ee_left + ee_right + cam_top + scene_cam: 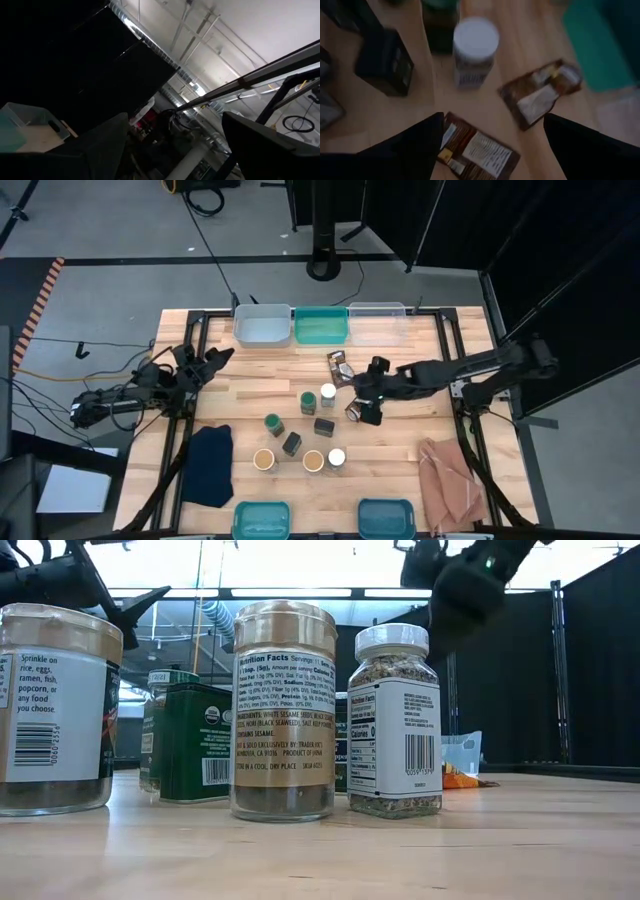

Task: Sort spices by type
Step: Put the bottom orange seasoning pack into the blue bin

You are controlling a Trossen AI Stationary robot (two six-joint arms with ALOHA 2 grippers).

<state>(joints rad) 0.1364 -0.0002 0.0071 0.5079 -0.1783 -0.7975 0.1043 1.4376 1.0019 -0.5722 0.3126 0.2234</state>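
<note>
The spices stand in a loose group mid-table: green-topped jars, white-topped jars, tan-topped jars and two dark boxes. Two brown packets lie flat, one farther back, one under my right gripper. That gripper is open and slants down above this packet, its fingers on either side and clear of it. My left gripper is open, raised at the table's left, tilted upward.
Three bins line the far edge: a pale one, a teal one, a clear one. Two teal bins sit at the near edge. A dark blue cloth lies near left, a pinkish-brown cloth near right.
</note>
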